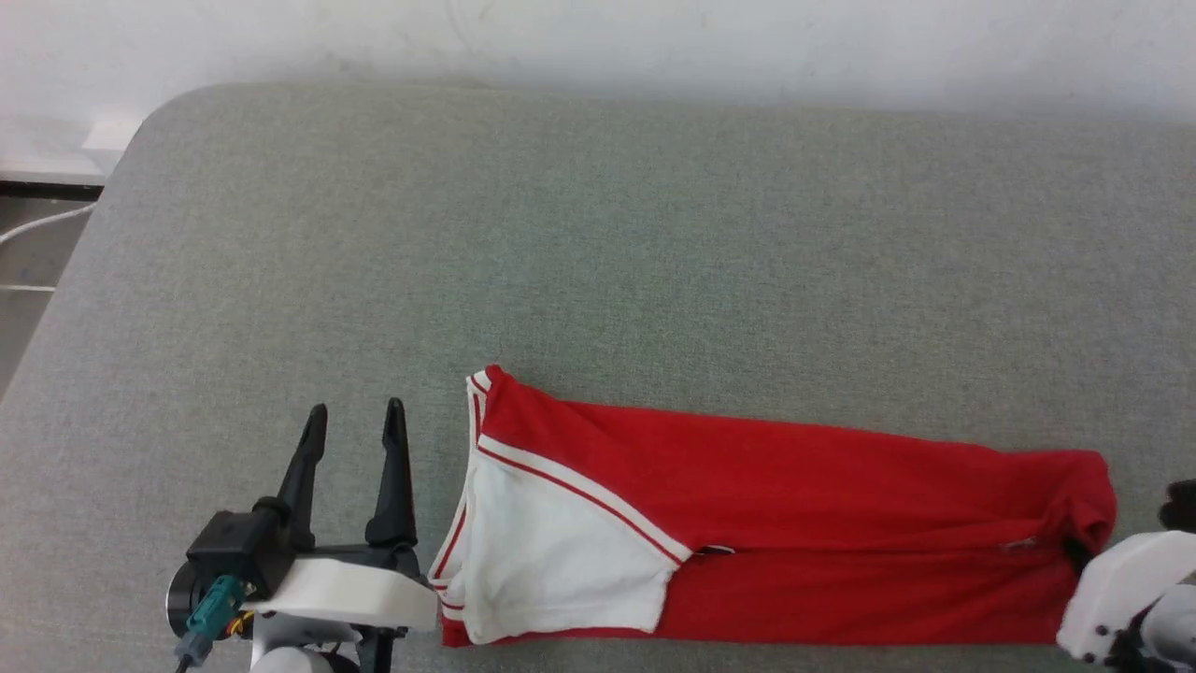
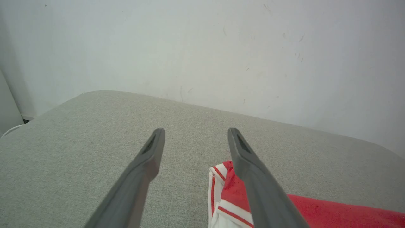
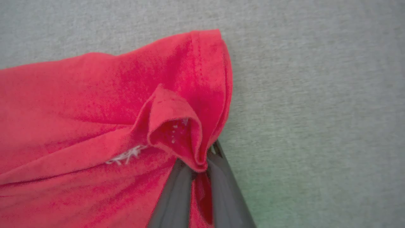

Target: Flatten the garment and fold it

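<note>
Garment (image 1: pixel 775 523), folded into a long red band, lies on the near part of the grey padded surface (image 1: pixel 598 234). I see my right gripper (image 3: pixel 202 158) pinching a fold at its hem end. My left gripper (image 1: pixel 356 408), fingers spread and holding nothing, stands just beside the white-sleeved end. Long axis: left to right in the head view. Behind the surface, a pale wall (image 1: pixel 598 37).
</note>
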You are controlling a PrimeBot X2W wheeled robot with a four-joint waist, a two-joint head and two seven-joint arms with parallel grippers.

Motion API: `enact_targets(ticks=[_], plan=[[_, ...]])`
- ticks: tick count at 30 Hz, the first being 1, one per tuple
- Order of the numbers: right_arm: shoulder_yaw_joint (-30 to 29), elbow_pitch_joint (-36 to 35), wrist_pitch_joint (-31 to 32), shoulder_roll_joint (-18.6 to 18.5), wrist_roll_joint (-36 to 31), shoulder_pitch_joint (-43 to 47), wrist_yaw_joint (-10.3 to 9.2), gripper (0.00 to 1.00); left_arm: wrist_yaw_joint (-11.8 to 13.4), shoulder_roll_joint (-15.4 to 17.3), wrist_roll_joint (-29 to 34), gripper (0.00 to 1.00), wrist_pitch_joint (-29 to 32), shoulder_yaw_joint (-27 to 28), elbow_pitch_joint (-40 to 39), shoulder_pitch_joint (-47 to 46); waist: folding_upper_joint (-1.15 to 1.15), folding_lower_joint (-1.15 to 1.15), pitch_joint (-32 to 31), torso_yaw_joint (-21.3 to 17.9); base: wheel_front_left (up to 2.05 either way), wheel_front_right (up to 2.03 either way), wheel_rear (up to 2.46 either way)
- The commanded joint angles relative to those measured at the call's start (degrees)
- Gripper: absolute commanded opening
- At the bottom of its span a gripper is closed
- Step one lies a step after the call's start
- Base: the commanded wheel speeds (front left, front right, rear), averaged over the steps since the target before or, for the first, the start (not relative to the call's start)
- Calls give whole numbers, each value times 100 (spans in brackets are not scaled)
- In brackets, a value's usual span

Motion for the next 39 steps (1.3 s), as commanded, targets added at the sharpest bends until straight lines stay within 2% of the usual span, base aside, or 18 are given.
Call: enact_targets(ticks=[1, 8, 14, 20, 29, 33, 39], plan=[[-103, 24, -31, -127, -72, -58, -19, 0, -78, -38, 76, 100, -27, 30, 26, 28, 0, 0, -38, -32, 0, 0, 0], [-825, 45, -42, -679, -514, -171, -19, 0, -206, -108, 129, 100, -27, 62, 132, 5, 0, 0, -116, -30, 0, 0, 0], [-768, -76, -16, -780, -427, -4, -19, 0, -277, -148, 142, 100, -27, 106, 204, 29, 0, 0, -215, -6, 0, 0, 0], [-45, -1014, 224, -776, -245, 555, -19, 0, -340, -169, 145, 100, -27, 132, 316, 124, 0, 0, -421, 34, 0, 0, 0], [1212, -2541, 993, -585, 312, 1109, -19, 0, -416, -185, 149, 100, -27, 138, 390, 145, 0, 0, -514, 187, 0, 0, 0], [1686, -2831, 1211, -395, 607, 1050, -19, 0, -439, -190, 138, 100, -27, 140, 415, 134, 0, 0, -495, 329, 0, 0, 0], [2226, -2748, 1306, 38, 871, 651, -19, 0, -455, -194, 141, 100, -27, 126, 467, 73, 0, 0, -444, 602, 0, 0, 0]])
